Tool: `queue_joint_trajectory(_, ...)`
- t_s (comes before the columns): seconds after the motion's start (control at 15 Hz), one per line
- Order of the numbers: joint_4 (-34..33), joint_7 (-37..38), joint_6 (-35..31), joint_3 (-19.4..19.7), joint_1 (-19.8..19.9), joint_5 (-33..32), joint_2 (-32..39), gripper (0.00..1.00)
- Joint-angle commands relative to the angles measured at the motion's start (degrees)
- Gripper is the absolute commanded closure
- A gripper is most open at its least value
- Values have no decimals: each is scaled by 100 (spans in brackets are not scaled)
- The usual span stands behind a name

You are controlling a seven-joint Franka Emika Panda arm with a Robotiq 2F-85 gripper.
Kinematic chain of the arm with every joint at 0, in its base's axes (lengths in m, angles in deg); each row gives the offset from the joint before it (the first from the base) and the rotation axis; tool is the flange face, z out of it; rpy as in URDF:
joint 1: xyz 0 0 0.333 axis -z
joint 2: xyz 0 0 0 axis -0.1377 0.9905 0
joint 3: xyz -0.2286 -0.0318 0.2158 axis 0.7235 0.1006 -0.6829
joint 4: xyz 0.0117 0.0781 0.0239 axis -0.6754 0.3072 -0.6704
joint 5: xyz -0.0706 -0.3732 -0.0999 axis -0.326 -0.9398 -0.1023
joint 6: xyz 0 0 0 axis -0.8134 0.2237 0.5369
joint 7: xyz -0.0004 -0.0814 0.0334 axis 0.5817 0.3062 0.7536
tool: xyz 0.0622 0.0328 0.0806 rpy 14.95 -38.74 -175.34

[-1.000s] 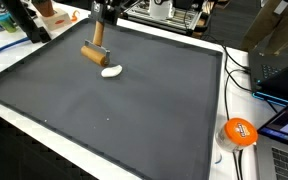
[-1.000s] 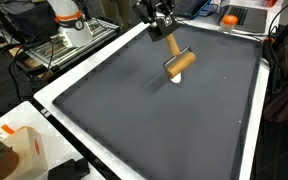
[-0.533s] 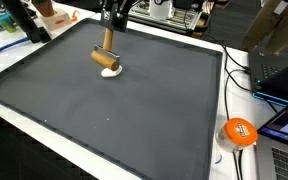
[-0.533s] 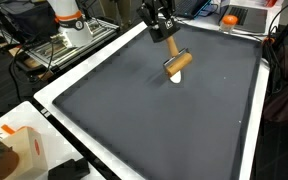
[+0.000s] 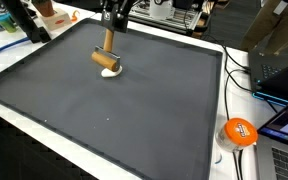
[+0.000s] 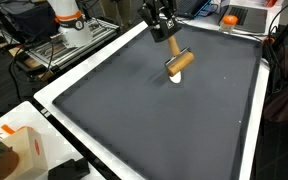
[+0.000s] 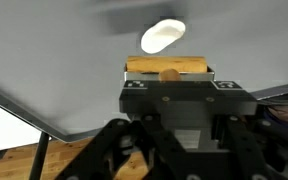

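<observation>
Wooden roller (image 5: 106,57): rigid, light, smooth-grained; best taken by the handle, where the gripper (image 5: 111,30) has its jaws clamped; head over a white lump (image 7: 163,36), possibly dough.

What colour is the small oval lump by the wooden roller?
The lump is white, clearest in the wrist view.

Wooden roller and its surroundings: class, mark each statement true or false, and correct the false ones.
1. The gripper is shut on the wooden roller, by its handle. True.
2. The roller lies let go, flat on the dark mat. False: it hangs from the gripper, head downward.
3. The white lump lies on the mat, close to the roller's head. True.
4. The orange disc sits in the mat's middle. False: it sits off the mat, beyond its edge.
</observation>
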Motion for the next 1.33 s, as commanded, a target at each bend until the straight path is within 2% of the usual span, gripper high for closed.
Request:
queue_joint_trajectory(0.0, 146, 305, -502, -69, 148, -134, -107, 78)
queue_joint_trajectory(0.47, 390, 400, -1248, -297, 515, -17, -209, 78)
queue_joint_trajectory(1.07, 660, 297, -1360, -678, 748, 61, -244, 78)
queue_joint_trajectory(1.27, 738, 285, -1483, -829, 948, 123, -370, 78)
